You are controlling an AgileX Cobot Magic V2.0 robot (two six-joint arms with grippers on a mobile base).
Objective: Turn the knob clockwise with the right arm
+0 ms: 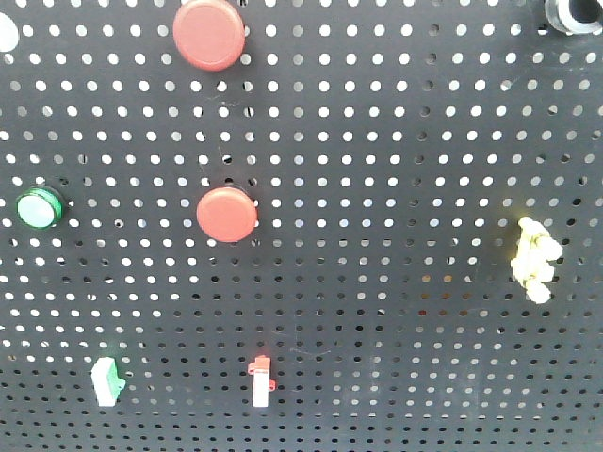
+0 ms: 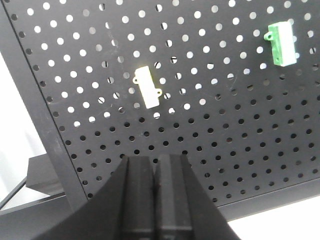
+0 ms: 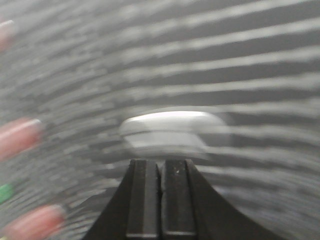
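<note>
A black perforated panel (image 1: 377, 311) fills the front view, studded with controls. Your knob (image 1: 571, 13) sits in the panel's top right corner, partly cut off by the frame's edge. It is well apart from the upper red disc (image 1: 209, 34), the lower red disc (image 1: 226, 214) and the green button (image 1: 39, 207) at the far left. A yellow-white fitting (image 1: 533, 259) hangs at the right. A green-and-white clip (image 1: 108, 381) and a red-and-white clip (image 1: 261, 381) line the bottom rows.

In the left wrist view, your left gripper (image 2: 154, 159) points at the panel's lower part with its fingers pressed together and nothing between them.

The right wrist view is smeared. Your right gripper (image 3: 161, 161) shows its fingers closed against each other, gripping nothing. Just beyond the tips lies a pale round shape (image 3: 172, 131), too blurred to identify.
</note>
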